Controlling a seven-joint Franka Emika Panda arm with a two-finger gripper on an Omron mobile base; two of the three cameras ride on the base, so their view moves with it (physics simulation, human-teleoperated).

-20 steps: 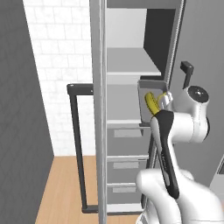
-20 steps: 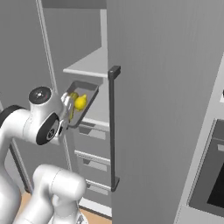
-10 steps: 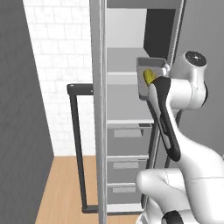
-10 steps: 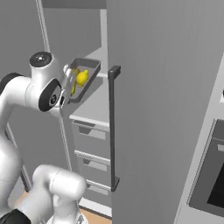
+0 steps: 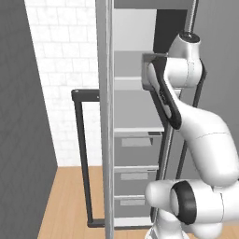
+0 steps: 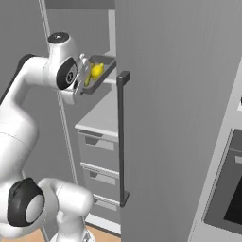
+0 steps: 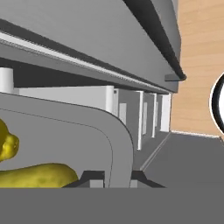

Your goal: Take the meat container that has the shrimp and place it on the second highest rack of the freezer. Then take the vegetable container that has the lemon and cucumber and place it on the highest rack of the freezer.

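Observation:
My gripper is shut on the near rim of the vegetable container, a dark-grey tray held tilted at the height of the freezer's highest rack. The lemon and the cucumber lie inside it. In the hand view the tray wall runs between my fingertips, with the lemon and cucumber at the left. In the left base view my arm covers most of the tray. The meat container and the shrimp are out of view.
The freezer door stands open on the right with its long black bar handle. A lower shelf and grey drawers sit beneath the tray. A black oven is at the far right. The wood floor lies below.
My arm has risen, lifting the vegetable container from about the lower shelf's height up to the upper shelf. The grip on its rim has held.

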